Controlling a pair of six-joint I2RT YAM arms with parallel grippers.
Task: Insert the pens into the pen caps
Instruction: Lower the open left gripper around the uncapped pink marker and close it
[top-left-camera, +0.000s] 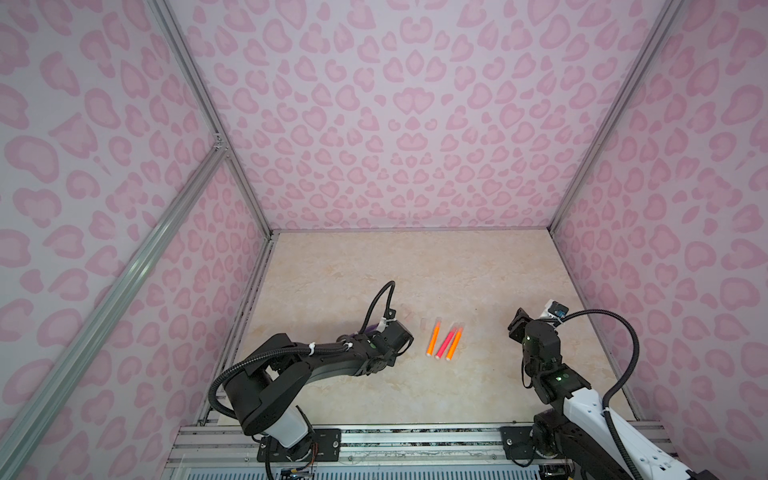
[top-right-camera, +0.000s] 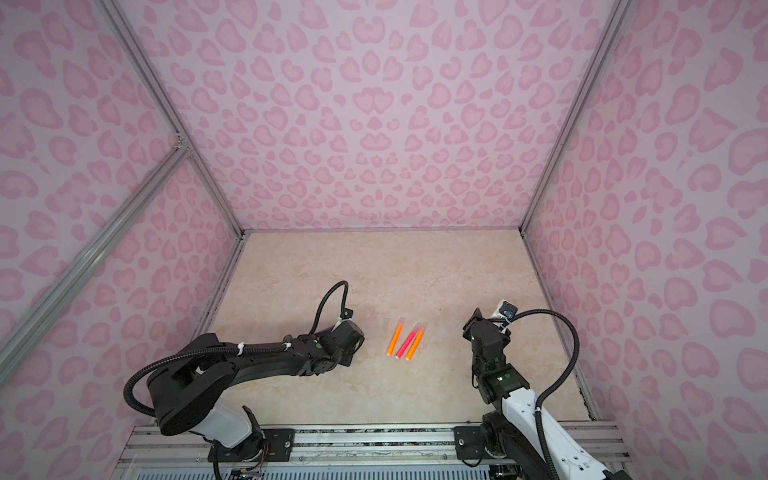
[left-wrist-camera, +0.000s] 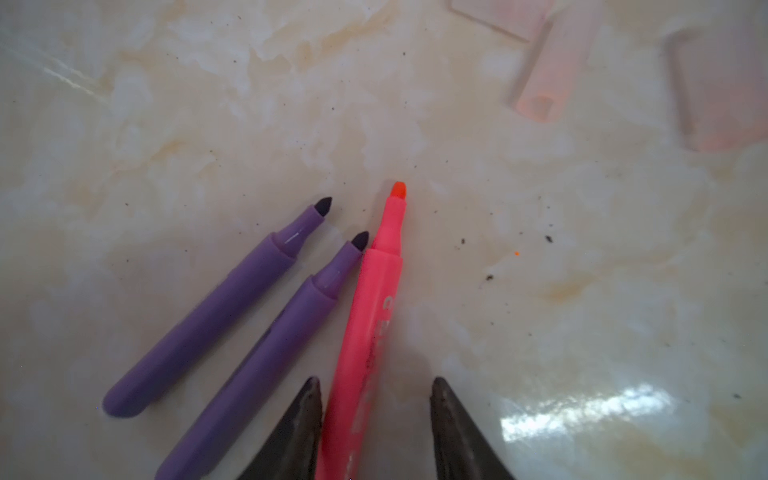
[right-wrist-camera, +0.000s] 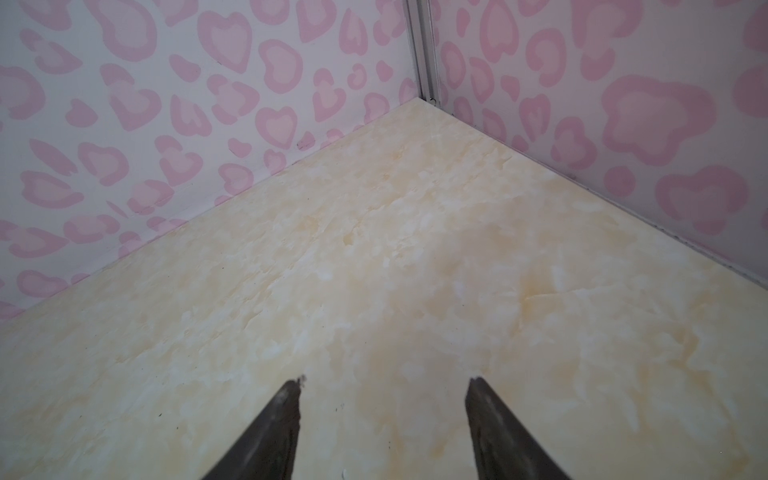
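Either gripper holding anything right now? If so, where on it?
Nothing is clamped: the left gripper straddles the pink pen on its barrel, away from the tip, with a gap on one side; the right gripper is open and empty.

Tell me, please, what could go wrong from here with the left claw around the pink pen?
The pink pen sits off-centre in the open left claw, against one finger, so closing may twist it. The nearer purple pen lies right beside that finger and could get nudged or pinched. The clear caps look faint, so alignment may miss.
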